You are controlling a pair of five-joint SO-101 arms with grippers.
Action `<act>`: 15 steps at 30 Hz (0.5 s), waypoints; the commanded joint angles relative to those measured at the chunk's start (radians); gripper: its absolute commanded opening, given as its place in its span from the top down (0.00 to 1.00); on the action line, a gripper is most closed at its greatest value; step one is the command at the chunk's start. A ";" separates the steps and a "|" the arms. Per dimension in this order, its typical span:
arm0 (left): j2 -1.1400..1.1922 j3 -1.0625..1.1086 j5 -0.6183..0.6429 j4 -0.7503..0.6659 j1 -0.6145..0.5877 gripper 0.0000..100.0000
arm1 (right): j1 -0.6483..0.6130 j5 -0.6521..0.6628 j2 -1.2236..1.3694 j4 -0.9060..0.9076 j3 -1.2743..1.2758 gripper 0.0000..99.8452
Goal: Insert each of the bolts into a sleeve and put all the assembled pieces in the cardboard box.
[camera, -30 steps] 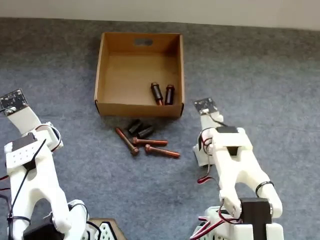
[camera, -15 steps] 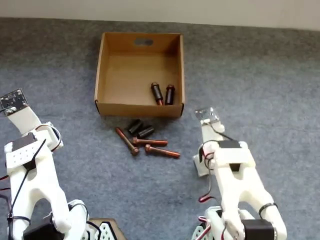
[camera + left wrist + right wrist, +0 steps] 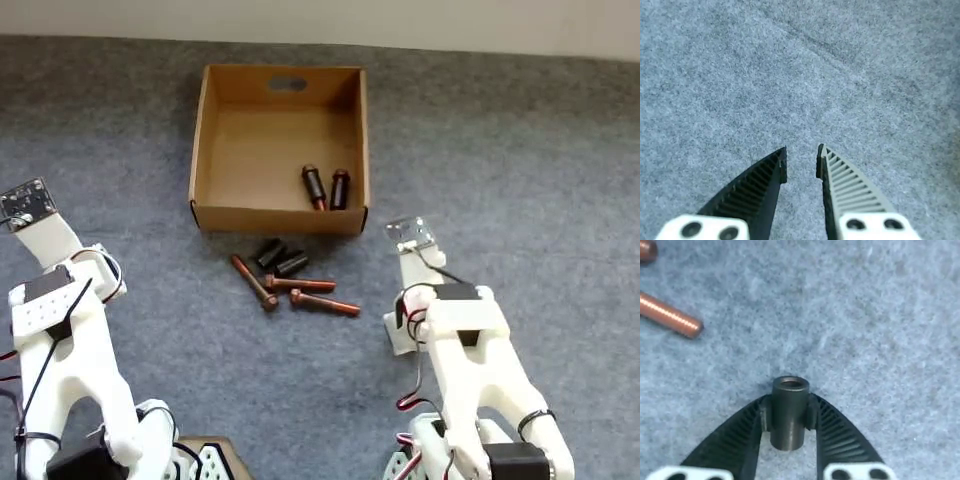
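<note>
In the right wrist view my right gripper [image 3: 789,401] is part open around a dark sleeve [image 3: 788,415], standing upright on the grey carpet. A copper bolt [image 3: 671,316] lies a short way off. From above, the right arm [image 3: 445,310] sits right of the loose pile: three bolts [image 3: 300,285] and two dark sleeves [image 3: 280,258] in front of the cardboard box [image 3: 205,150]. Two assembled pieces [image 3: 326,187] lie inside the box. My left gripper [image 3: 801,155] hangs narrowly open over bare carpet, nothing between its fingers; the left arm [image 3: 45,270] stays at the far left.
The box's front wall [image 3: 278,219] stands directly behind the pile. Grey carpet stretches open between the two arms and to the right of the box.
The right arm has drawn back a little toward its base, and its gripper has opened a little. The left arm and the loose parts have not moved.
</note>
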 commanded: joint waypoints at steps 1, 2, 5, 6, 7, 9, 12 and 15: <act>-0.002 -0.021 0.002 -0.008 0.016 0.88 | -0.005 0.011 -0.022 -0.008 -0.008 0.88; -0.002 -0.021 0.002 -0.008 0.016 0.88 | -0.005 0.011 -0.022 -0.024 -0.004 0.88; -0.002 -0.021 0.002 -0.008 0.015 0.88 | -0.004 0.011 -0.010 -0.070 0.005 0.88; -0.002 -0.021 0.002 -0.008 0.015 0.88 | -0.004 0.011 0.004 -0.071 0.008 0.88; -0.002 -0.021 0.002 -0.008 0.015 0.88 | -0.004 0.011 0.021 -0.071 0.008 0.89; -0.001 -0.021 0.002 -0.008 0.015 0.88 | -0.004 0.011 0.053 -0.071 0.007 0.92; 0.001 -0.021 0.002 -0.008 0.019 0.88 | -0.001 0.028 0.067 -0.068 0.005 1.00; 0.001 -0.021 0.002 -0.008 0.021 0.88 | 0.002 0.026 0.008 -0.047 0.004 1.00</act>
